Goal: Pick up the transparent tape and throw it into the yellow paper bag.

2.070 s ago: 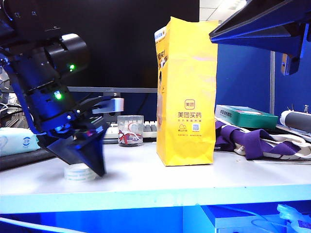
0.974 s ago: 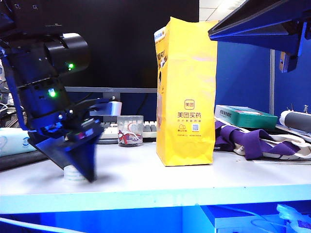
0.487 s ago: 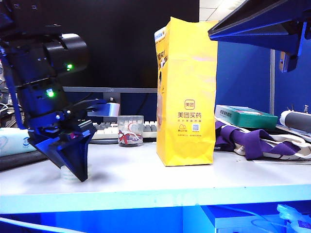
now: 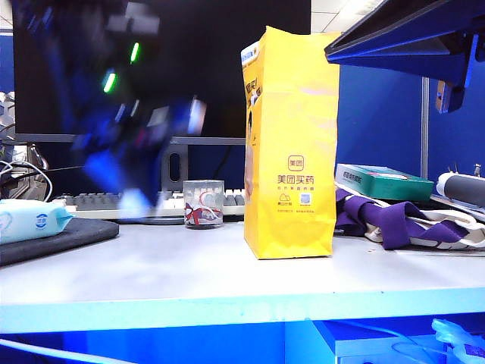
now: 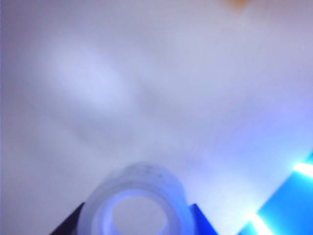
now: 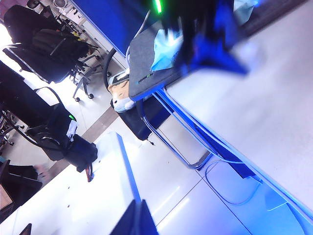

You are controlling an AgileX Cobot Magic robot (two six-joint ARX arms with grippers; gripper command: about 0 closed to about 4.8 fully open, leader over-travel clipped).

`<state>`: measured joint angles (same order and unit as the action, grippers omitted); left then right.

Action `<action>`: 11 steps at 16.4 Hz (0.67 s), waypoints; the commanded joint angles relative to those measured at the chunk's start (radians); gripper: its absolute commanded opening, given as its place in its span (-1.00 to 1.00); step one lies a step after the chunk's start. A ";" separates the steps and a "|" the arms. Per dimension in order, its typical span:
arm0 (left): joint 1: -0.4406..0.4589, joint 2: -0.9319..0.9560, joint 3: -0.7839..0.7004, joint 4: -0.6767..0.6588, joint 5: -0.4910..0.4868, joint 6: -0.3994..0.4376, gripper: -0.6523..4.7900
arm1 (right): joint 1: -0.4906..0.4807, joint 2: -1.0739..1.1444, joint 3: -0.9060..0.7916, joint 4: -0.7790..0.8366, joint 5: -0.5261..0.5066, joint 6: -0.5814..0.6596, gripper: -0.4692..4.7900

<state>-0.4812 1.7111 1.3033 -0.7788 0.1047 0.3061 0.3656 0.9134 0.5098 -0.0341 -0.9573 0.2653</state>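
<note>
Left wrist view shows the left pincer (image 5: 134,226) pinching the pale translucent ring-shaped transparent tape roll (image 5: 135,204) above the white counter (image 5: 146,88); right pincer (image 6: 136,220) seems pressed together.

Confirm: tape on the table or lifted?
Lifted: the transparent tape sits between the left pincer tips, clear of the table.

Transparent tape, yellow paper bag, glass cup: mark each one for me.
transparent tape (image 5: 134,203): left wrist view, on the roll's rim.
yellow paper bag (image 4: 295,121): exterior view, on its front panel.
glass cup (image 4: 203,203): exterior view, on its side wall.
</note>
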 commanded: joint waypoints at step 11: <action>-0.032 -0.102 0.524 0.019 0.268 0.028 0.11 | -0.003 -0.001 0.016 0.407 0.164 -0.008 -0.84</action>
<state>-0.5125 1.6093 1.8248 -0.8047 0.3367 0.3256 0.3622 0.9150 0.5106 0.2794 -0.8322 0.2577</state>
